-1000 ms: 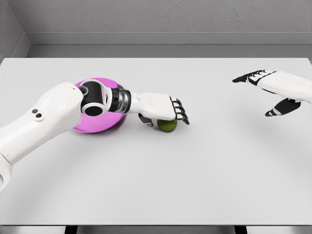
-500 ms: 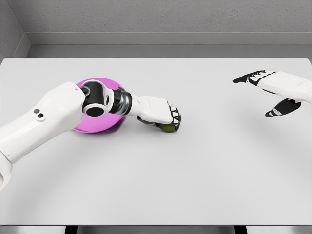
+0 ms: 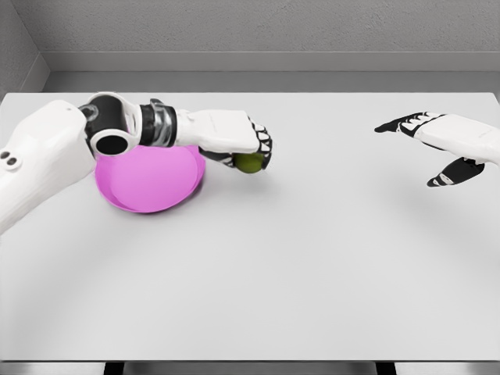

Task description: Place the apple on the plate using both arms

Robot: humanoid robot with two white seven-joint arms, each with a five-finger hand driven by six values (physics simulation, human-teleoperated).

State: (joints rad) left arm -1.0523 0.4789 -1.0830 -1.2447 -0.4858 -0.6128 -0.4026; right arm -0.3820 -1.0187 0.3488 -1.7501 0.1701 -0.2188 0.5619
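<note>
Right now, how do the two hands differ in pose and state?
The left hand is curled around the green apple beside the pink plate; the right hand is spread and holds nothing. The left is near the middle, the right at the edge. Both are white with dark fingers.

A big table (image 3: 312,266) fills most of the view. Its top is pale grey, flat and smooth. Soft shadows lie on it. The table's front edge runs along the bottom of the view. Under that edge some dark legs or supports (image 3: 387,368) peek out, but they are too small to tell more.

Behind the table there is a darker grey strip of floor (image 3: 273,81). Behind that stands a grey wall (image 3: 266,27) that looks rough, like concrete. A lighter band runs along the bottom of the wall. On the far left another grey wall (image 3: 17,47) meets it at a corner.
</note>
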